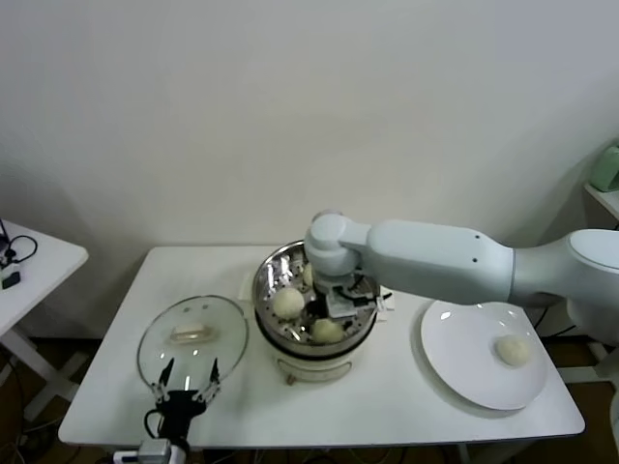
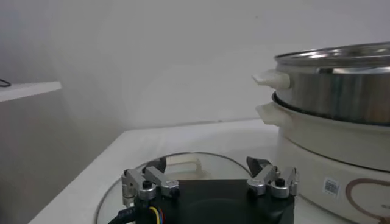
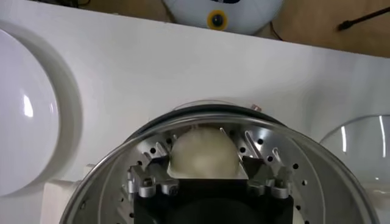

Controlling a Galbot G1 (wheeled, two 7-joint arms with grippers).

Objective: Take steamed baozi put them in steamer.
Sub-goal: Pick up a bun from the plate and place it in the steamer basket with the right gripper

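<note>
The steamer [image 1: 263,280] stands mid-table, a shiny steel pot on a white base. Two baozi [image 1: 288,302] [image 1: 327,331] lie on its perforated floor. My right gripper [image 1: 340,298] reaches down inside the pot. In the right wrist view the gripper [image 3: 205,165] is open around a third baozi [image 3: 203,151], low over the steamer floor [image 3: 292,155]. A fourth baozi [image 1: 513,350] lies on the white plate [image 1: 464,362] at the right. My left gripper [image 1: 187,382] is open and empty, parked low over the glass lid [image 1: 193,333].
The glass lid [image 2: 183,161] lies flat left of the steamer [image 2: 341,85], under my left gripper [image 2: 207,173]. The plate [image 3: 24,109] also shows in the right wrist view. A second small table [image 1: 29,261] stands at the far left.
</note>
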